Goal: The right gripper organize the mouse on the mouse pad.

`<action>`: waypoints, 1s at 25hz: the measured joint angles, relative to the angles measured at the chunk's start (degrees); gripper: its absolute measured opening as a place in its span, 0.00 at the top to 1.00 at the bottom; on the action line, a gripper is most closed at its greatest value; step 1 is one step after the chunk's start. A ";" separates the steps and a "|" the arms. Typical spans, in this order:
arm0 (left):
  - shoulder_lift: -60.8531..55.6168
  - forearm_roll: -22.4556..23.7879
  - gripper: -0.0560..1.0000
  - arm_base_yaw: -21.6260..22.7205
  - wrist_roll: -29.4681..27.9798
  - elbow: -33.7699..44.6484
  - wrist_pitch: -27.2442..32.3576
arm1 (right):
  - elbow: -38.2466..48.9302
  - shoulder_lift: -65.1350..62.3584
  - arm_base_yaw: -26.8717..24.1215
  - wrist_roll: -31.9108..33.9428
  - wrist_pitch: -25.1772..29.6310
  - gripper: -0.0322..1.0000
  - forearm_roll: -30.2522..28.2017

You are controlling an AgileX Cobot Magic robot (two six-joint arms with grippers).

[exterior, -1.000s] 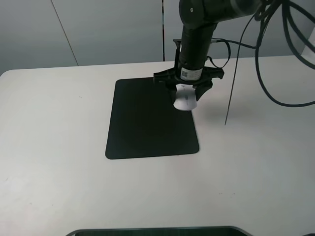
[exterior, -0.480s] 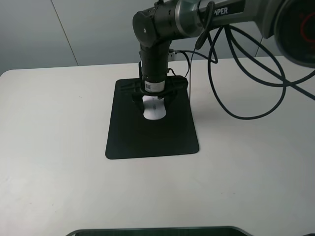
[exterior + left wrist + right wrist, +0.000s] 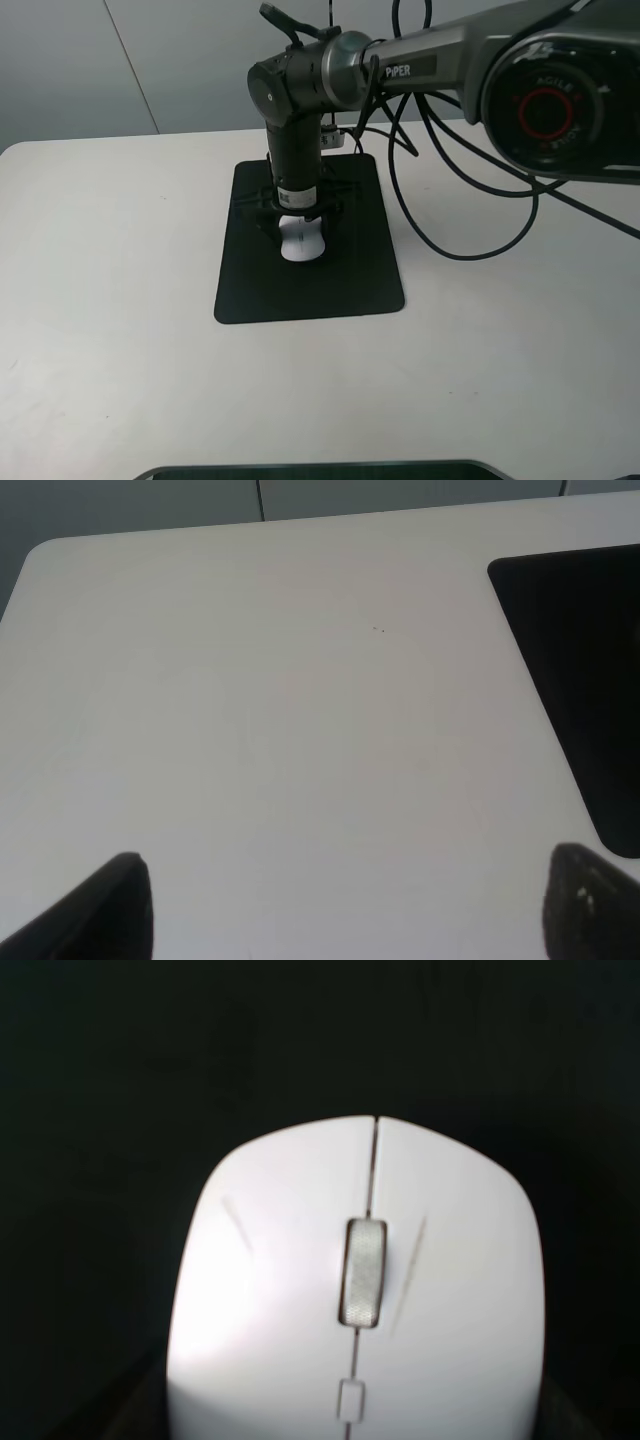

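The white mouse (image 3: 301,241) is over the middle of the black mouse pad (image 3: 300,295), low on it or touching it; I cannot tell which. My right gripper (image 3: 301,228) points straight down and is shut on the mouse, with its black fingers on both sides. In the right wrist view the mouse (image 3: 360,1300) fills the frame, its grey scroll wheel (image 3: 365,1271) in the middle, with the black pad (image 3: 150,1060) behind it. My left gripper (image 3: 345,910) is open and empty over bare table, beside the pad's edge (image 3: 575,680). It is out of the exterior high view.
The white table (image 3: 110,300) surrounds the pad on all sides. Black cables (image 3: 470,230) hang from the right arm over the table to the right of the pad. A dark edge (image 3: 320,468) shows at the front of the table.
My right gripper has carried the mouse from the pad's right edge leftward and forward to the middle of the pad. The left gripper shows no earlier frame.
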 joint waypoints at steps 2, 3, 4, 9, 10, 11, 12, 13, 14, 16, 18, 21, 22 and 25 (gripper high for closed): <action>0.00 0.00 0.24 0.00 0.00 0.00 0.00 | -0.11 0.80 0.00 0.59 0.15 0.51 0.00; 0.00 0.00 0.24 0.00 0.00 0.00 0.00 | -0.14 0.90 0.00 0.75 0.15 0.51 0.00; 0.00 0.00 0.24 0.00 0.00 0.00 0.00 | -0.27 0.95 0.00 0.87 0.15 0.51 0.00; 0.00 0.00 0.24 0.00 0.00 0.00 0.00 | -0.56 1.30 0.00 1.19 0.41 0.51 -0.09; 0.00 0.00 0.24 0.00 0.00 0.00 0.00 | -0.56 1.39 0.00 1.31 0.41 0.51 -0.09; 0.00 0.00 0.24 0.00 0.00 0.00 0.00 | -0.56 1.39 0.00 1.31 0.41 0.51 -0.09; 0.00 0.00 0.24 0.00 0.00 0.00 0.00 | -0.56 1.39 0.00 1.31 0.41 0.51 -0.09; 0.00 0.00 0.24 0.00 0.00 0.00 0.00 | -0.56 1.39 0.00 1.31 0.41 0.51 -0.09; 0.00 0.00 0.24 0.00 0.00 0.00 0.00 | -0.56 1.39 0.00 1.31 0.41 0.51 -0.09; 0.00 0.00 0.24 0.00 0.00 0.00 0.00 | -0.56 1.39 0.00 1.20 0.41 0.48 -0.09; 0.05 0.00 0.24 0.00 0.00 0.00 0.00 | -0.65 1.53 0.09 1.20 0.08 0.39 0.21; 0.00 0.00 0.24 0.00 0.00 0.00 0.00 | -0.65 1.53 0.09 0.35 -0.05 0.31 0.21; 0.00 0.00 0.24 0.00 0.00 0.00 0.00 | -0.65 1.42 0.09 -0.18 -0.05 0.30 0.21; 0.00 0.00 0.24 0.00 0.00 0.00 0.00 | -0.65 0.80 0.09 -0.89 0.06 0.30 0.21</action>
